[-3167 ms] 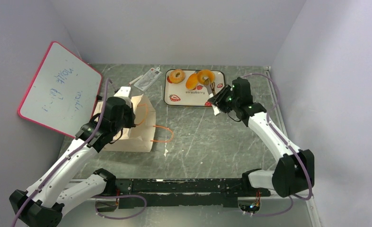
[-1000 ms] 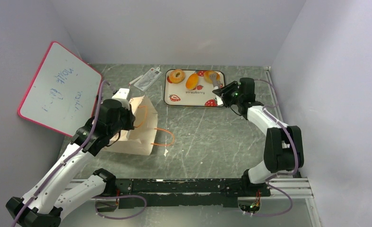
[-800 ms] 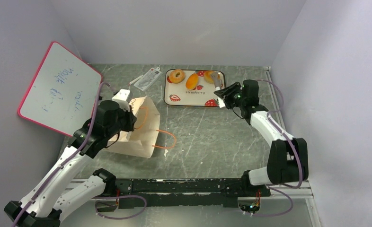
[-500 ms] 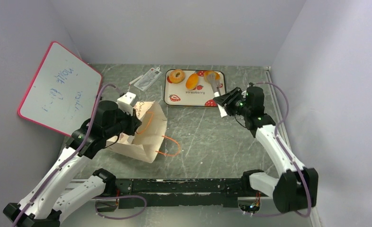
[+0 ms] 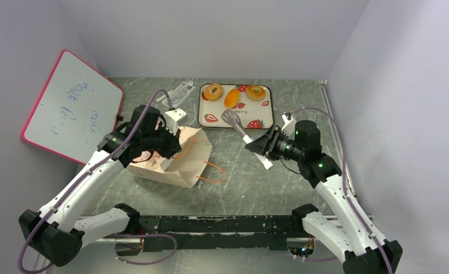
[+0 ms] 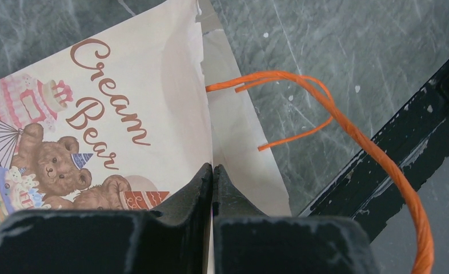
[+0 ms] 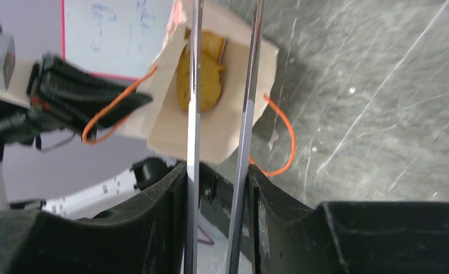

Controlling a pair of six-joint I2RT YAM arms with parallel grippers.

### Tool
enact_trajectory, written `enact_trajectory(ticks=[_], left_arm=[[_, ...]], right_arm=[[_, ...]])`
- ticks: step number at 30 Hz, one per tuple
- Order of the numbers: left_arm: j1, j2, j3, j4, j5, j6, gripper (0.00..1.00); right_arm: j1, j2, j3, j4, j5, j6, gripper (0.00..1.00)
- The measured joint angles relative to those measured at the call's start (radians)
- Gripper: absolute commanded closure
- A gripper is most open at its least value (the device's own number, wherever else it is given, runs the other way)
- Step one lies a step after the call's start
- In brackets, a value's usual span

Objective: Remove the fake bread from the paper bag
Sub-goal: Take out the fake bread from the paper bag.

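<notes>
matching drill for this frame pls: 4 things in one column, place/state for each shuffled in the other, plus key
Things:
1. paper bag
2. metal tongs
3. tray
4. whiteboard

Place or state:
A. propped at the left wall
B. held in the right gripper
C. edge pinched by the shut left gripper
D. carries three pieces of fake bread

Pairs: 1-C, 2-B, 3-D, 4-A
</notes>
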Motion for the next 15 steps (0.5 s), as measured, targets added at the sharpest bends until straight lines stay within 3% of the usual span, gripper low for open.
enact_trajectory(ticks=[15], left_arm=[[0.000, 0.009, 0.020, -0.045, -0.008, 0.065, 0.93]], right_arm=[[0.079, -0.144, -0.113, -0.150, -0.198, -0.057, 0.60]])
